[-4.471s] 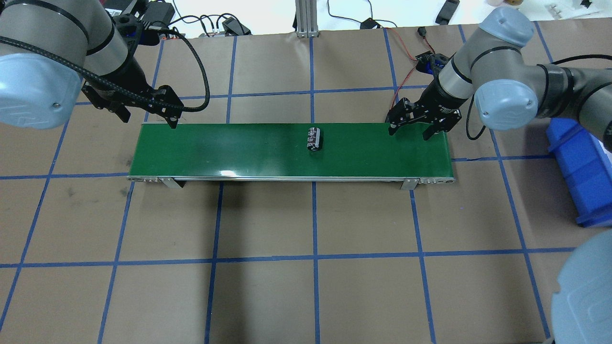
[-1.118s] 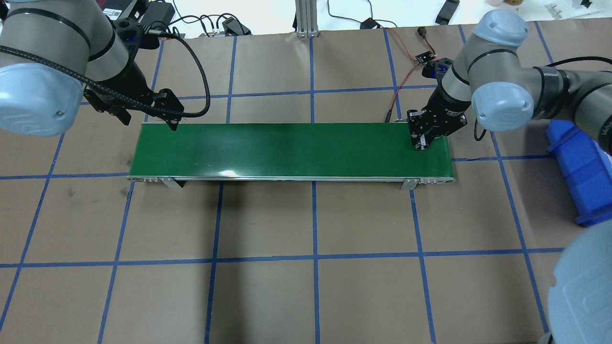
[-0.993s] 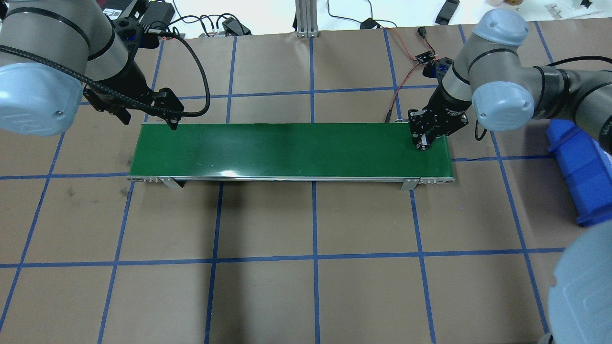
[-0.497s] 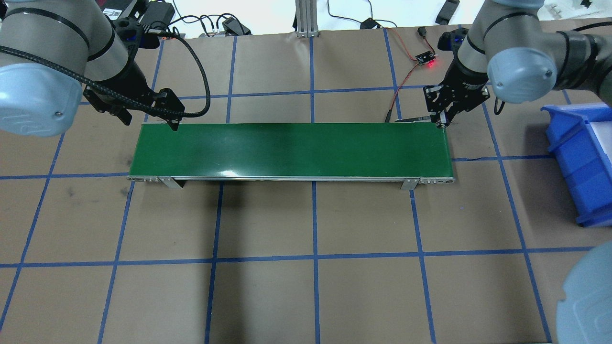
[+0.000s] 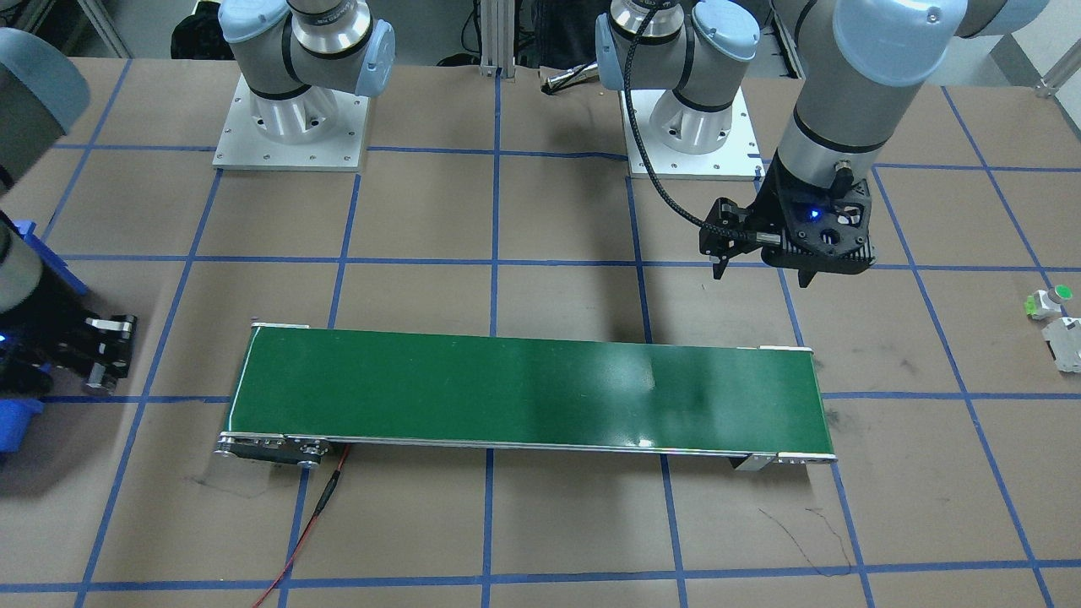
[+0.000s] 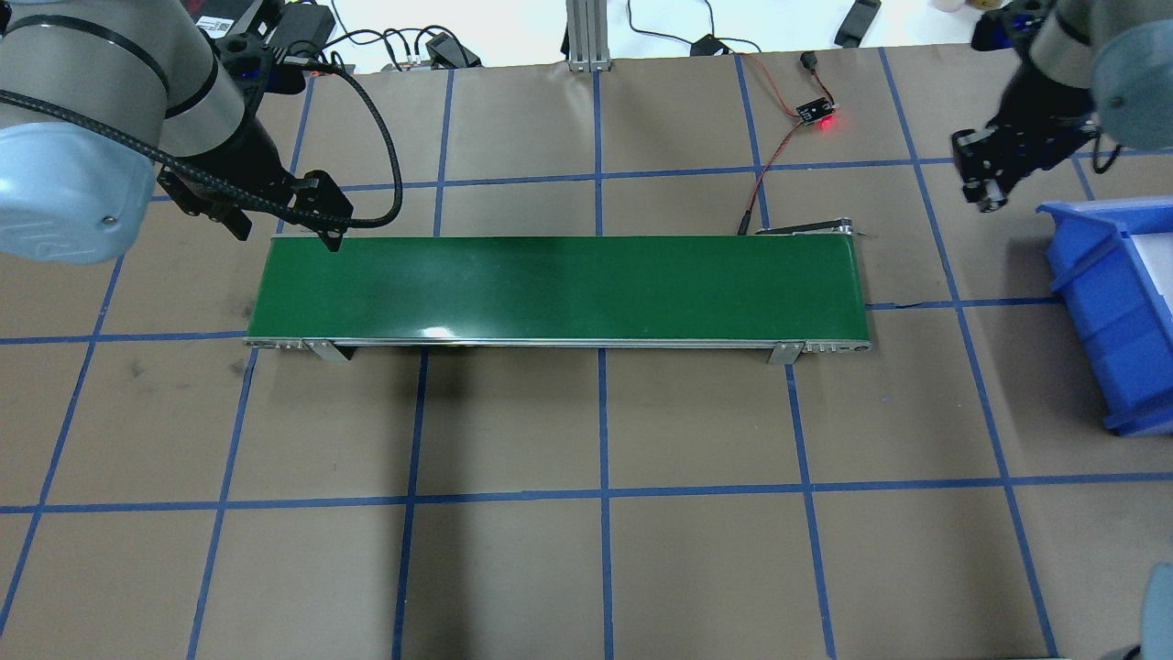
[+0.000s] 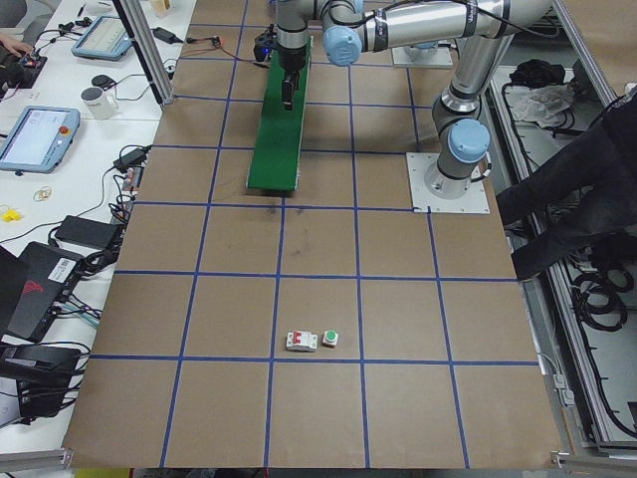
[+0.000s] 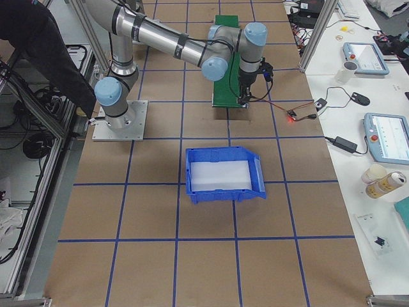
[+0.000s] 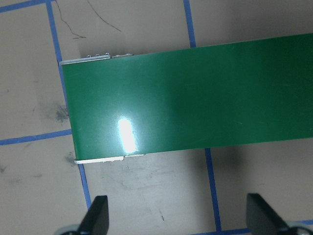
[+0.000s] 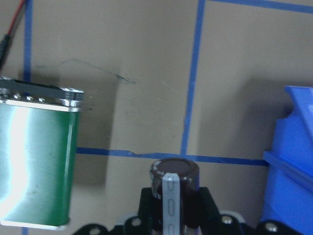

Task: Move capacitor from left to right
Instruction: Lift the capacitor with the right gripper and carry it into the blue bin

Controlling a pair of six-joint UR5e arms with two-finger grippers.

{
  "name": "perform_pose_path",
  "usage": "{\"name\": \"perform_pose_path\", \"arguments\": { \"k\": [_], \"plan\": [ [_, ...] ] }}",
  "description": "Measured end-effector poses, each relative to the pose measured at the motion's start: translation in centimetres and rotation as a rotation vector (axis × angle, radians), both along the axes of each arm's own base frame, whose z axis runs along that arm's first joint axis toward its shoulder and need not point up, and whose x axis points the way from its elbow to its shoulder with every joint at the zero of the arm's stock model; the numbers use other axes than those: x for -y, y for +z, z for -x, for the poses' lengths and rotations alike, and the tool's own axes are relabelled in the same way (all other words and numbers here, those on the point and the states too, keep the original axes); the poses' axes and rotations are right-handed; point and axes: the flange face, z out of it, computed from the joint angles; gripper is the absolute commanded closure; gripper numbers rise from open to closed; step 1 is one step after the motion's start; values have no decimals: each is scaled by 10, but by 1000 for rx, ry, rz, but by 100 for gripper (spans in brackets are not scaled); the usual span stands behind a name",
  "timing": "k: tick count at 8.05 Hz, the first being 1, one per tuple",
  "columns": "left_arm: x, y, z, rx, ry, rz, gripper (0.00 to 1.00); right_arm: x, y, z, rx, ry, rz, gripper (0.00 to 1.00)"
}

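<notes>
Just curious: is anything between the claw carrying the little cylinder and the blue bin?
Nothing: overhead, only bare taped paper separates the right claw from the blue bin.

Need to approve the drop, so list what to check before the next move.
1. Jaws of the right gripper clamped on the capacitor: ok.
2. The capacitor off the belt: ok.
3. That gripper above the bin: not ok, it is short of the bin's near wall.
4. Height enough to pass over the bin's rim: cannot tell.
5. The left gripper open and out of the way, at the belt's far end: ok.
</notes>
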Motion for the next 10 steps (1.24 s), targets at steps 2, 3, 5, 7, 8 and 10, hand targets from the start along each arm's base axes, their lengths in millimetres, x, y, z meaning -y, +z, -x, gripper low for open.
{"name": "perform_pose_path", "arguments": {
  "k": [2, 3, 5, 7, 8, 10],
  "plan": [
    [0, 0, 0, 2, 3, 1, 0, -25, 11, 106, -6, 72, -21, 100],
    [0, 0, 0, 3, 5, 1, 0, -42, 9, 161, -2, 104, -31, 100],
    [1, -1, 1, 3, 4, 0, 0, -65, -9, 241, 2, 178, -43, 100],
    [0, 0, 1, 6, 4, 2, 0, -70, -44, 270, 29, 214, -71, 100],
    [0, -1, 2, 7, 3, 1, 0, -67, -73, 277, 56, 218, -92, 100],
    [0, -1, 2, 8, 2, 1, 0, -58, -123, 289, 61, 222, -112, 84]
  ]
}}
